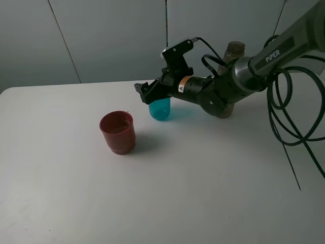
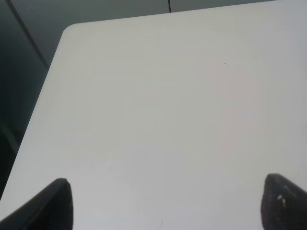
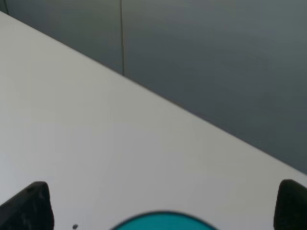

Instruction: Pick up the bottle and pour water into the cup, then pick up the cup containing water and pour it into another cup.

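Note:
The teal cup [image 1: 161, 109] stands upright on the white table [image 1: 61, 193], just right of centre. My right gripper [image 1: 148, 93] reaches in from the right and sits at the cup's top. In the right wrist view the gripper [image 3: 165, 205] is wide open, with the cup's rim [image 3: 163, 221] between the fingers and not touching them. The red cup [image 1: 118, 132] stands upright to the cup's front left. The bottle [image 1: 234, 51] stands behind the right arm, with only its neck and base showing. My left gripper [image 2: 170, 203] is open over bare table, out of the exterior view.
The right arm's black cables [image 1: 284, 107] hang over the table's right side. The table's far edge [image 1: 76, 85] meets a grey wall. The left wrist view shows a rounded table corner [image 2: 72, 29].

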`<state>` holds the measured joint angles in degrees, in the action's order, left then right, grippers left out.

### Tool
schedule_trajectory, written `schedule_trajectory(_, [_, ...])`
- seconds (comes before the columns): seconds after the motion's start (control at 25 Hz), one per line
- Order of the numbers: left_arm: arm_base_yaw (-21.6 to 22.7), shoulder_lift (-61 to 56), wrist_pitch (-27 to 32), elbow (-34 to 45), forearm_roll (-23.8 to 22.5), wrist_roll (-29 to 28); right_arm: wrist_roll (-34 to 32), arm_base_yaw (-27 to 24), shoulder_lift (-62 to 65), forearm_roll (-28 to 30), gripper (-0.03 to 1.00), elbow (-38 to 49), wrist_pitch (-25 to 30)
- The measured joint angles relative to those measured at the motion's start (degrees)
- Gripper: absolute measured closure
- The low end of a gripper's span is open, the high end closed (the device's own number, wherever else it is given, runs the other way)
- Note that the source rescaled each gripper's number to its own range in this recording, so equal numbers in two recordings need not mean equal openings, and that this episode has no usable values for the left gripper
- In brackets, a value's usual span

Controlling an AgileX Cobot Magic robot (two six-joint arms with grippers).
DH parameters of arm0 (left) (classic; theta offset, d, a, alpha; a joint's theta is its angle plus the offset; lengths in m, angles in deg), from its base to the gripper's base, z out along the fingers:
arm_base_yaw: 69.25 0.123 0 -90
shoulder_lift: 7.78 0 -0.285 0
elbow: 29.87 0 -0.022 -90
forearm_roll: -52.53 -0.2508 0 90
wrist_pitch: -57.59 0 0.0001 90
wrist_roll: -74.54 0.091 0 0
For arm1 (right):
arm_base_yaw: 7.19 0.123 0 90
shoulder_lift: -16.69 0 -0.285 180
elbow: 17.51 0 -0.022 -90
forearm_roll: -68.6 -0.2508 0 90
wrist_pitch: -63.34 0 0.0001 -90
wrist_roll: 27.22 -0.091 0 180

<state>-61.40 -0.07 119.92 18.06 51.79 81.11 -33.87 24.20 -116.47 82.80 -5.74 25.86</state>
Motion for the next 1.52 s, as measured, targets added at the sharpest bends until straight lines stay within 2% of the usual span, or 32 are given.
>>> schedule_trajectory(0.08, [0.00,0.00,0.00,0.00,0.00,0.00,-1.01,0.00,3.22,1.23,-0.03,0.00,3.74])
schedule_trajectory(0.24, [0.00,0.00,0.00,0.00,0.00,0.00,-5.44,0.95,10.32,8.36,-0.03,0.04,14.33])
schedule_trajectory(0.32, [0.00,0.00,0.00,0.00,0.00,0.00,-11.17,2.44,13.89,12.68,-0.03,0.04,21.04])
schedule_trajectory(0.4, [0.00,0.00,0.00,0.00,0.00,0.00,-17.87,3.86,16.93,14.64,-0.03,0.04,29.70])
schedule_trajectory(0.48, [0.00,0.00,0.00,0.00,0.00,0.00,-21.19,4.59,19.88,11.21,-0.03,0.04,38.30])
schedule_trajectory(0.52, [0.00,0.00,0.00,0.00,0.00,0.00,-20.43,4.61,21.52,7.59,-0.03,0.04,42.87])
schedule_trajectory(0.68, [0.00,0.00,0.00,0.00,0.00,0.00,-7.74,4.61,27.41,-9.05,-0.03,0.57,59.73])
schedule_trajectory(0.8, [0.00,0.00,0.00,0.00,0.00,0.00,-1.56,3.08,31.15,-16.60,-0.03,2.00,70.99])
schedule_trajectory(0.96, [0.00,0.00,0.00,0.00,0.00,0.11,-0.20,-4.71,38.27,-20.44,-0.03,8.92,78.04])
schedule_trajectory(1.12, [0.00,0.00,0.00,0.00,0.00,0.11,-0.08,-14.34,49.88,-20.80,-0.03,16.18,83.83])
schedule_trajectory(1.2, [0.00,0.00,0.00,0.00,0.00,0.11,0.02,-17.58,56.81,-20.63,-0.03,17.80,86.40])
schedule_trajectory(1.52, [0.00,0.00,0.00,0.00,0.00,0.11,-0.35,-18.72,86.82,-17.79,-0.03,18.53,94.46])
